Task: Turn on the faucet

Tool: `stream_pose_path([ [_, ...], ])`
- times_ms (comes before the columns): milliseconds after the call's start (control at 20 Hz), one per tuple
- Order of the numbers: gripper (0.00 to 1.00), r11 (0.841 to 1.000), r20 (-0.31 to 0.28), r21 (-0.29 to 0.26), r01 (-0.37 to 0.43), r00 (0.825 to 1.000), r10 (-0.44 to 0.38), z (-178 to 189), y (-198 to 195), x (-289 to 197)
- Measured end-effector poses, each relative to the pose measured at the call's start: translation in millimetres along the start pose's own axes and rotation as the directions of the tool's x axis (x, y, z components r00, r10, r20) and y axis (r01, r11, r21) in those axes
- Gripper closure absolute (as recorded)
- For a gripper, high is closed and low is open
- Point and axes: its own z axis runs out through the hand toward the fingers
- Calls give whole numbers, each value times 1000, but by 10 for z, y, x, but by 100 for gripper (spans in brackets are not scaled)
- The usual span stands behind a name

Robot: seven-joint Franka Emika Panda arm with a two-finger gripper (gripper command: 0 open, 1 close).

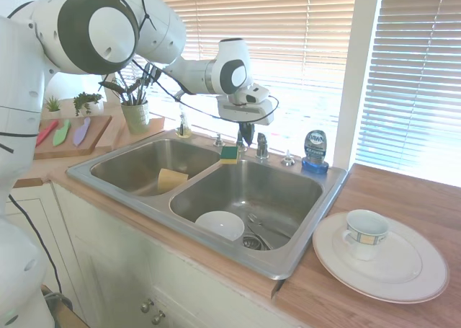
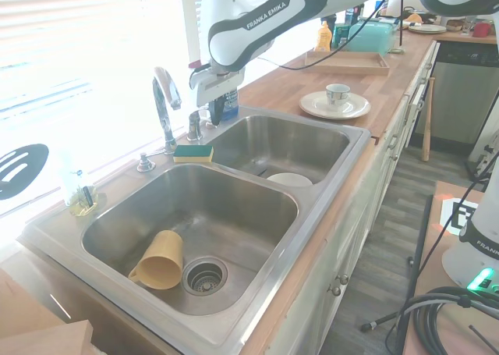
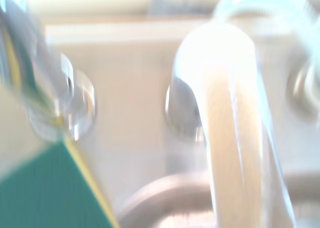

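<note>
Standing on the rear ledge of the steel double sink, the faucet is arching its thin chrome spout over the divider, with its small lever handle on a short post just beside it. The gripper is hanging directly at the lever handle; its fingers are closed. A green and yellow sponge is lying near the spout's base. A blue soap bottle is sitting farther along the ledge.
</note>
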Motion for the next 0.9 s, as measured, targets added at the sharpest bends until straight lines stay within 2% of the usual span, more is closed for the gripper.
stream_pose_path([
  [100,100,999,-43,44,-1,999,3,-29,-41,14],
  [250,100,997,-90,80,-2,996,10,-66,-48,25],
  [500,100,992,-127,126,-10,992,27,-171,-36,-1],
  [900,100,989,-169,145,-11,985,36,-319,-35,-50],
])
